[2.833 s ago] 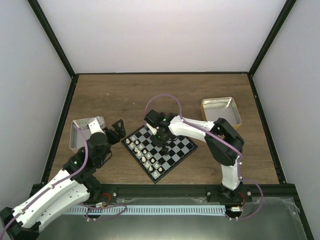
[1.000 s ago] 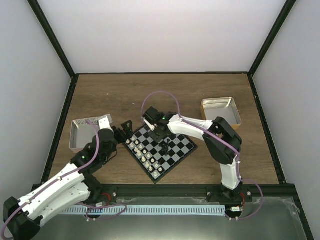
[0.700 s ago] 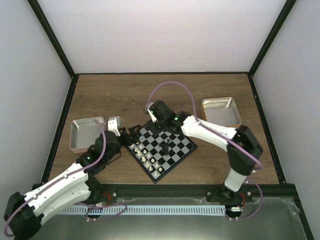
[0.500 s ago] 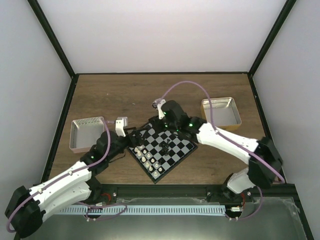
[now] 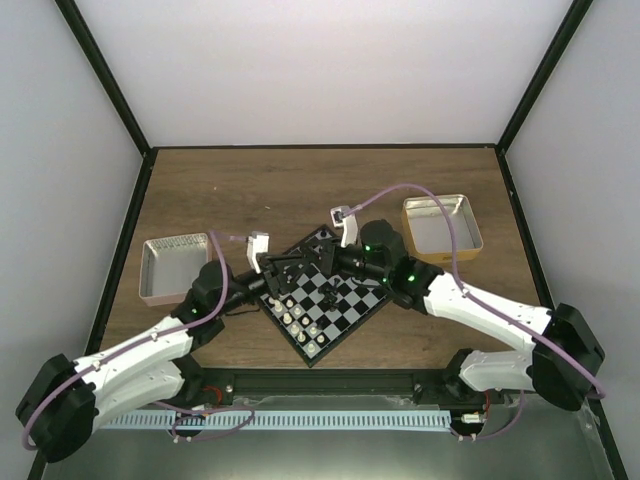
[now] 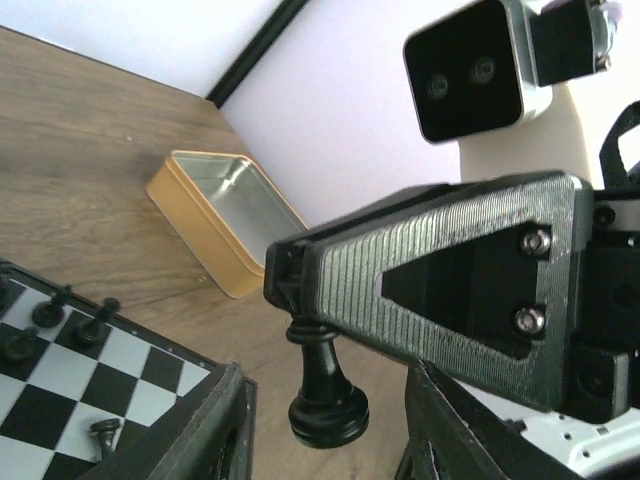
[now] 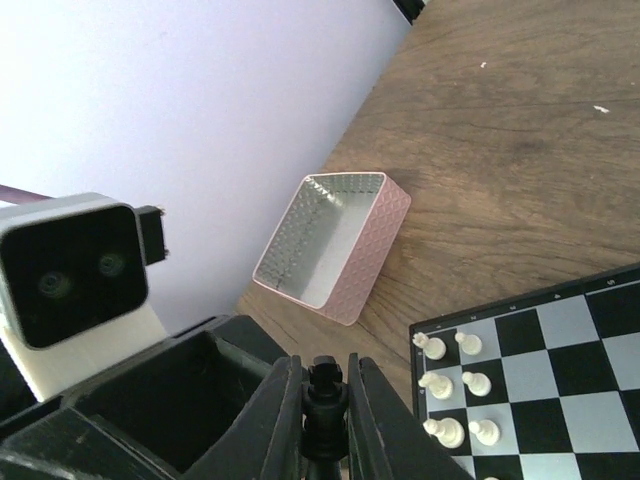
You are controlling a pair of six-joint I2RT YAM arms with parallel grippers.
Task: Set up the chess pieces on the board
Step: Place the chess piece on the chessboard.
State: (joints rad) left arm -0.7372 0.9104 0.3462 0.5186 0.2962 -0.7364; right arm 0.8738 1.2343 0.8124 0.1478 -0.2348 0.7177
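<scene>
Wood table [image 5: 250,190]; pink tray [image 5: 172,266], tan tray [image 5: 440,226] bare metal; right pincer [image 7: 325,372] grasps black piece [image 6: 322,385], left pincer [image 6: 326,410] open.

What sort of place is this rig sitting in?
Most likely a robot test cell, not a home: a wooden table boxed in by plain white walls and black frame posts, with the left arm and right arm bolted along its near edge.
</scene>
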